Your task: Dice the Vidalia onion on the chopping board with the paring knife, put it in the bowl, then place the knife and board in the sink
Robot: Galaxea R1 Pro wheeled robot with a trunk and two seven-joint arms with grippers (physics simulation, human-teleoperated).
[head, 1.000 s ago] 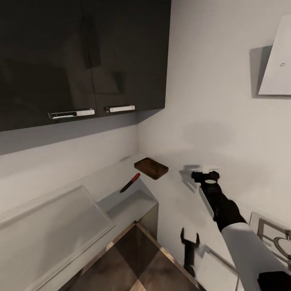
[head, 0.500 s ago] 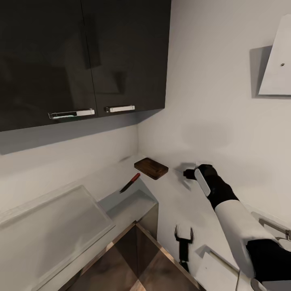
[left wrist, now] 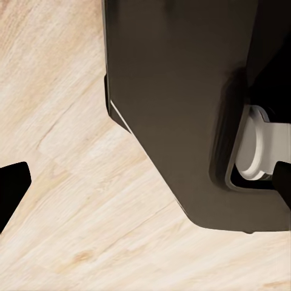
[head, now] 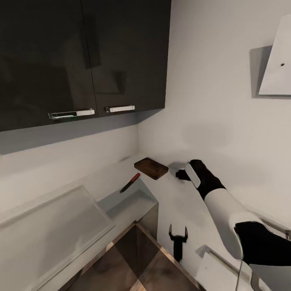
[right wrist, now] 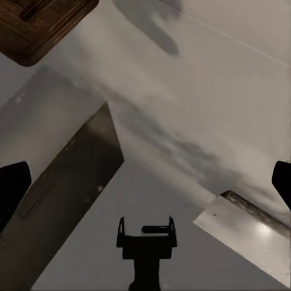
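Observation:
The dark brown chopping board (head: 151, 168) lies in the far corner of the pale countertop (head: 178, 202); it also shows in the right wrist view as the chopping board (right wrist: 42, 24). The paring knife (head: 130, 182), red-handled with a dark blade, sits tilted at the counter's edge left of the board. My right gripper (head: 180, 174) is just right of the board, apart from it, and its fingertips (right wrist: 12, 188) stand wide open on nothing. Lower down, my right gripper's dark shadow or reflection points upward on the counter; it (right wrist: 147, 233) also appears below the right wrist. Onion, bowl and sink basin are out of view.
Glossy black upper cabinets (head: 81, 60) with chrome handles hang over the corner. A flat pale panel with a raised rim (head: 52, 226) lies at the left. A shiny steel plate (right wrist: 248, 233) sits by my right arm. A white hood (head: 279, 60) is at the upper right. The left wrist view looks down on light wood floor (left wrist: 66, 121).
My right arm has reached left toward the chopping board and its wrist has turned. The right gripper's shadow or reflection has drifted a little to the left. Board and knife have not moved.

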